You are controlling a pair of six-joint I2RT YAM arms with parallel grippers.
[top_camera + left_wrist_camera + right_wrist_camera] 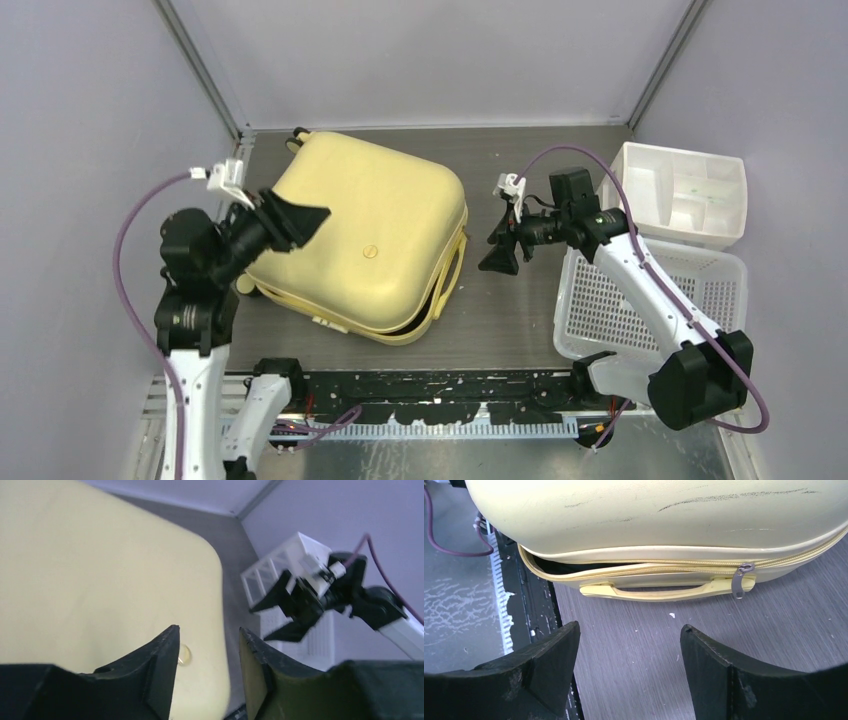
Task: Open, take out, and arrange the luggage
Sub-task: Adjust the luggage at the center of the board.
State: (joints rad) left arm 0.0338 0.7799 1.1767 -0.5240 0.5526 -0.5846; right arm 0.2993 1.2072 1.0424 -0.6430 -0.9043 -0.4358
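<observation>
The pale yellow hard-shell luggage [360,240] lies flat on the table's left half, lid down but partly unzipped along its right side. My left gripper [300,222] hovers open and empty over the lid's left part; in the left wrist view [207,637] the lid [100,580] fills the left half of the view. My right gripper [500,255] is open and empty, just right of the case, facing its side. The right wrist view shows the luggage [649,515], its side handle [664,591], the zipper pull [740,577] and a dark gap in the open seam [564,566].
A white perforated basket [640,300] stands at the right under my right arm, with a white divided bin [690,190] behind it. A black rail [420,385] runs along the near table edge. Grey walls close in the left, back and right.
</observation>
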